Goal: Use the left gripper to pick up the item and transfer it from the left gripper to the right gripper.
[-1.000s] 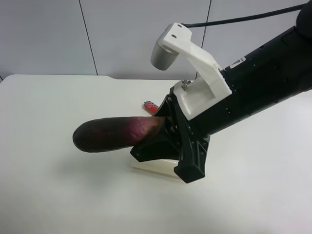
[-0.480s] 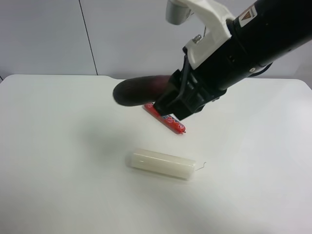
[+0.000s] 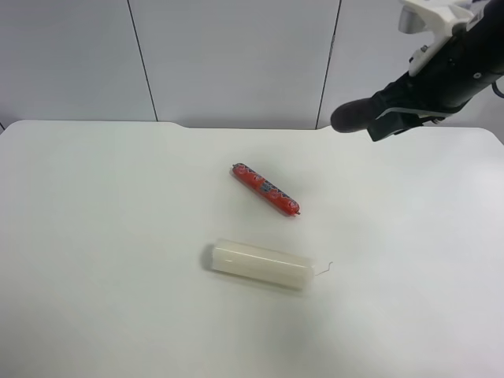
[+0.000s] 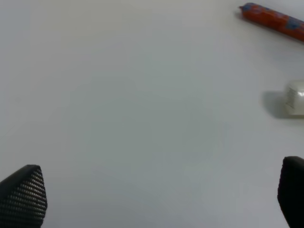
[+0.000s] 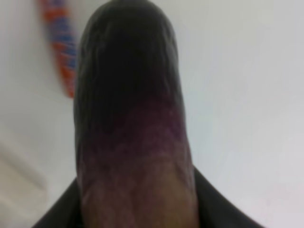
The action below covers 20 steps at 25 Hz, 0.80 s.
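The dark purple eggplant (image 3: 354,115) is held in the air at the upper right of the exterior high view by my right gripper (image 3: 392,113), the one with the white housing. In the right wrist view the eggplant (image 5: 130,118) fills the frame, dark at its far end and pale purple near the black fingers (image 5: 223,209) shut on it. My left gripper (image 4: 156,199) is open and empty above bare table; only its two black fingertips (image 4: 23,194) show. It is out of the exterior high view.
A red patterned sausage (image 3: 265,189) lies on the white table (image 3: 94,236) near the middle. A white cylinder candle (image 3: 262,264) with a wick lies in front of it. Both also show at the edge of the left wrist view, the sausage (image 4: 273,20) and the candle (image 4: 295,97).
My right gripper has carried the eggplant away from the table's middle to the upper right of the exterior high view, uncovering the sausage and the candle.
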### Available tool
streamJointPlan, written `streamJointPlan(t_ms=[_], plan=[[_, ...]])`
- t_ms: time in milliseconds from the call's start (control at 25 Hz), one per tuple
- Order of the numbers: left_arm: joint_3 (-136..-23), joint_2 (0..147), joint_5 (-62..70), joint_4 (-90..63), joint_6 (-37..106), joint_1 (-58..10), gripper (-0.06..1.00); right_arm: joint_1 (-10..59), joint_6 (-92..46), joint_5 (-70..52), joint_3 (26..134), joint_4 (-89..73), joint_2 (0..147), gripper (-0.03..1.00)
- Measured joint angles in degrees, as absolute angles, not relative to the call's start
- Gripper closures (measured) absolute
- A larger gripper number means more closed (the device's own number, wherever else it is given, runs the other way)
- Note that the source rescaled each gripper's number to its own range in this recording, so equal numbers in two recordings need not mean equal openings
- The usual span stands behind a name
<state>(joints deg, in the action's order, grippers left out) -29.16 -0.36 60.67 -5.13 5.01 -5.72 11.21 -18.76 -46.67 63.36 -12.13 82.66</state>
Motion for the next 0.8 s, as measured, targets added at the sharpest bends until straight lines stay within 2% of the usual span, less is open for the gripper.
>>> streamJointPlan(t_ms=[240,800], plan=[[-29.2,-0.4,60.7,-5.1,5.0,-1.1,-0.05,5.0,-18.5,-44.9,63.4,-13.5,91.6,0.97],[-29.2,-0.4,60.7,-5.1,5.0,0.6,-0.05,4.7,-19.6,-37.3,63.4,-17.8,104.9,0.97]])
